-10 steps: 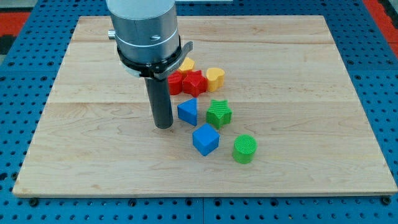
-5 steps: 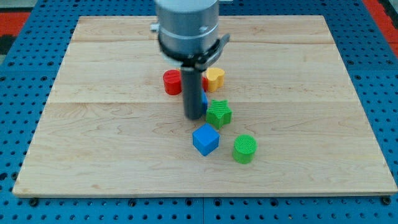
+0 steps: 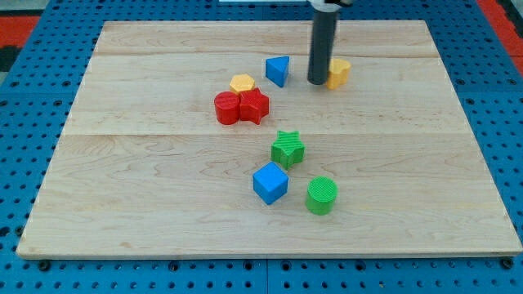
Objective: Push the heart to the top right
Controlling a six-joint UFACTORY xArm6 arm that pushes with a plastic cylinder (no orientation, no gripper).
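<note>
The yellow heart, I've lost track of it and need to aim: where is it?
The yellow heart sits in the board's upper right of centre, touching my tip on its right; the blue triangle lies left of the tip.

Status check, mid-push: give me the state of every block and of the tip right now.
my tip: down on the board, against the yellow heart's left side
yellow heart: upper right, touching the rod
blue triangle: alone, left of the rod
yellow hexagon, red cylinder, red star: clustered together
green star, blue cube, green cylinder: apart

Robotics lab bench, wooden board [image 3: 147, 188] on blue perforated table [image 3: 33, 163], coloured blocks
</note>
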